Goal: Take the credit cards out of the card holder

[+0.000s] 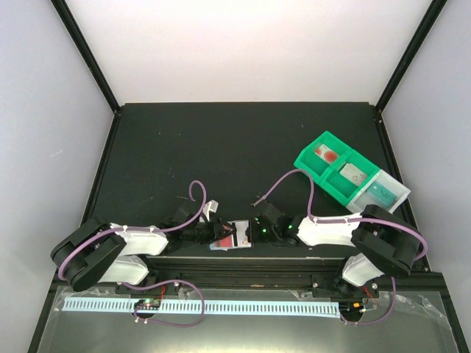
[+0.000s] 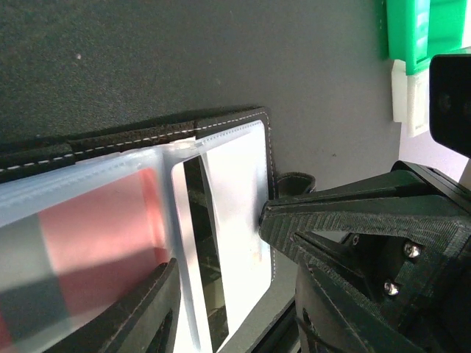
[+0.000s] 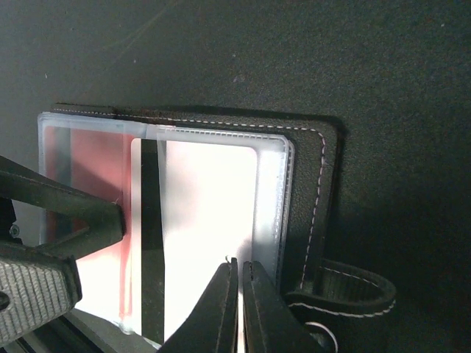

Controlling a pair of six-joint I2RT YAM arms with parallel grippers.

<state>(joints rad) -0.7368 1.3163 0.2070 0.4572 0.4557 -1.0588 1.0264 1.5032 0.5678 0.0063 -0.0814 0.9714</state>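
Observation:
The card holder (image 3: 324,191) lies open near the table's front edge, black with white stitching and clear pockets; from above it (image 1: 229,237) sits between both grippers. A white credit card (image 3: 210,220) with a black stripe sits in the right pocket, beside a red-tinted one (image 3: 96,169). My right gripper (image 3: 241,266) is shut, its tips at the white card's near edge. My left gripper (image 2: 219,243) spans the clear pocket, one finger (image 2: 324,220) on the red part.
A green-and-clear compartment tray (image 1: 313,165) stands at the right back, holding a white card with red marks (image 1: 326,154), a pale grey card (image 1: 353,175) and a teal one (image 1: 383,193). The metal rail (image 1: 235,266) runs just in front of the holder.

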